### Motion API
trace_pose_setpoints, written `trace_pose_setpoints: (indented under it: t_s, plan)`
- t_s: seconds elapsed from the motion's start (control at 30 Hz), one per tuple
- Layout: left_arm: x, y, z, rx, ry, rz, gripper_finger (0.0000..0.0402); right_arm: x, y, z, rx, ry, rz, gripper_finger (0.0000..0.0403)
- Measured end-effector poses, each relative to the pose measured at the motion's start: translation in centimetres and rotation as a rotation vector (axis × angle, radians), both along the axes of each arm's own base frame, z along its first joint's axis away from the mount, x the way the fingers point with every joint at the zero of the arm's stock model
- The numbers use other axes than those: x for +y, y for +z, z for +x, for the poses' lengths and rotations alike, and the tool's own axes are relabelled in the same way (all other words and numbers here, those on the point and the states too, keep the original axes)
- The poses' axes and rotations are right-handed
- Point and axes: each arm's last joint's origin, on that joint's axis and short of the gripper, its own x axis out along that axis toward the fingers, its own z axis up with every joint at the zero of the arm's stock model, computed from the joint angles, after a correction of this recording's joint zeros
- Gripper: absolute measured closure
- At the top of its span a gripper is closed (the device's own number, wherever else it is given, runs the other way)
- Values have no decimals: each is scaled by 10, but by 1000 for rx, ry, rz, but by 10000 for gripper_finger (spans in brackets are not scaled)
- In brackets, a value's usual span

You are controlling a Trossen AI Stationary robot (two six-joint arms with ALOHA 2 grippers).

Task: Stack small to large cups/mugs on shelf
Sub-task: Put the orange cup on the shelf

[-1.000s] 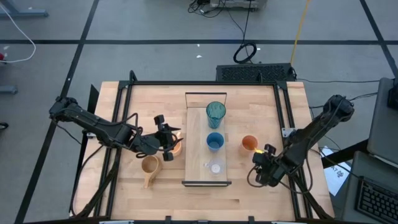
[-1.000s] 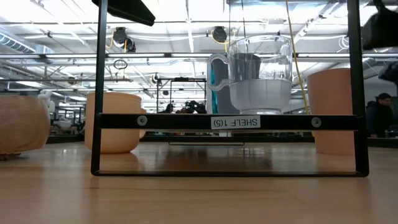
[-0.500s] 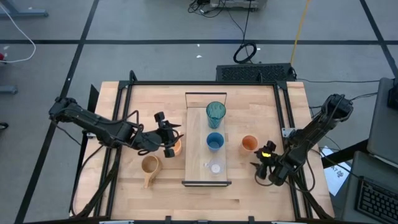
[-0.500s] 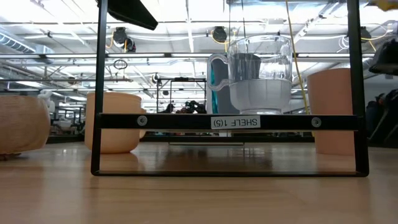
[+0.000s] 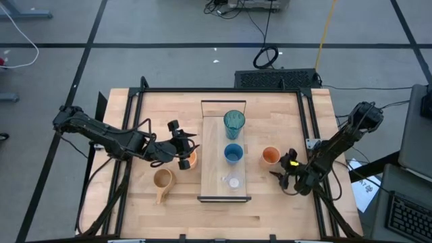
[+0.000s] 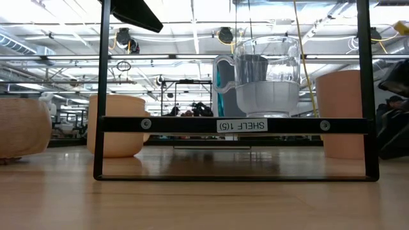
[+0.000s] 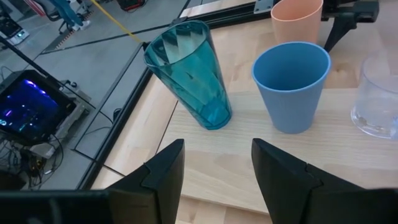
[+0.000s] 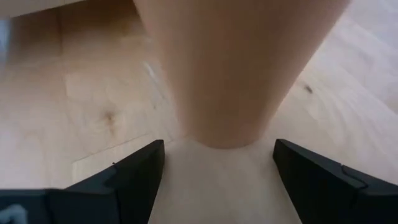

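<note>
We had three vessels on the shelf (image 5: 214, 138): teal tumbler (image 5: 233, 124), blue cup (image 5: 233, 154), clear glass (image 5: 234, 182); three remained off it; our right gripper (image 5: 287, 174), fingers spread, faced the orange cup (image 5: 271, 156); our left gripper (image 5: 181, 145) hung open, empty.

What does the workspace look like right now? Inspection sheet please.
Surface: wooden tabletop inside a dark frame.
Job's things: shelf carries teal tumbler, blue cup and clear glass, in a row. Orange cup stands right of the shelf, tan handled mug and orange mug left of it.
Clutter: nothing seen.
Grippers: left claw open, over the orange mug. Right claw open, low beside the orange cup, not gripping it.
Cables: black coil and yellow line on the floor.
Surroundings: grey floor, keyboard at right.
</note>
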Motion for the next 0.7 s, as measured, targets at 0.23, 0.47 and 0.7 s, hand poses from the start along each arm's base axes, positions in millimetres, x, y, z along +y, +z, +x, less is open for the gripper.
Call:
trace_pose_setpoints:
  t_s: [0.23,0.47,0.7]
  plan:
    - [0,0,0,-6,4,-7,213,-6,-5,-1,-47,11,-11,104]
    - [0,0,0,-9,5,-8,213,-10,-6,3,-92,26,-32,104]
    - [0,1,0,-8,3,-4,213,-13,-6,10,-122,32,-56,104]
